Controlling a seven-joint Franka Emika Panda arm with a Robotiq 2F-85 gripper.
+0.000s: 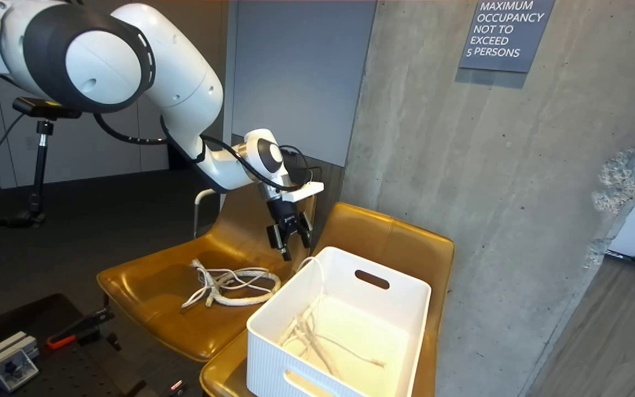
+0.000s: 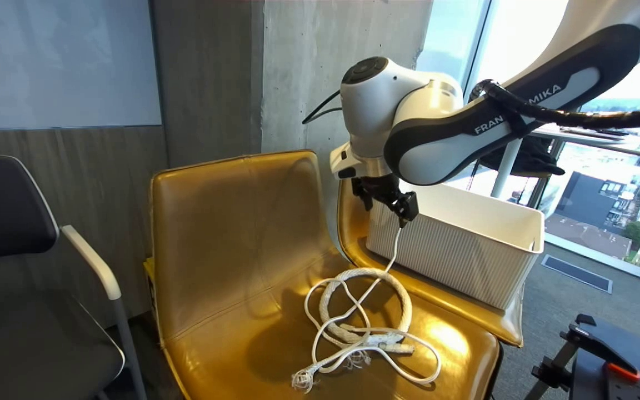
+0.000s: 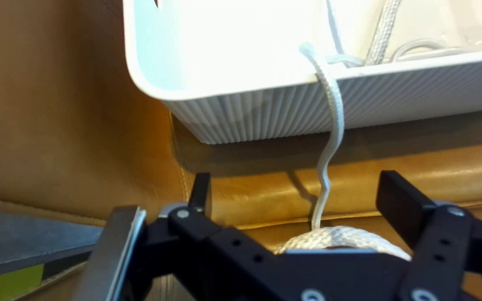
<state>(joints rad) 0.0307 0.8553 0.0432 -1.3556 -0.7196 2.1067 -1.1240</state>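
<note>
Concrete wall (image 1: 505, 165) behind two tan chairs (image 2: 236, 222), white ribbed bin (image 2: 453, 258) on one. Gripper (image 3: 295, 188) spread wide near the bin, empty; rope (image 2: 406, 305) lies on the other chair, thick part curled flat into a ring, frayed end (image 2: 303, 380) toward camera in an exterior view, thin cord (image 3: 336, 121) rising from the coil over the bin's rim.

The bin (image 1: 383, 302) is open above, a cord (image 3: 336, 110) crossing one wall (image 3: 245, 117)
</note>
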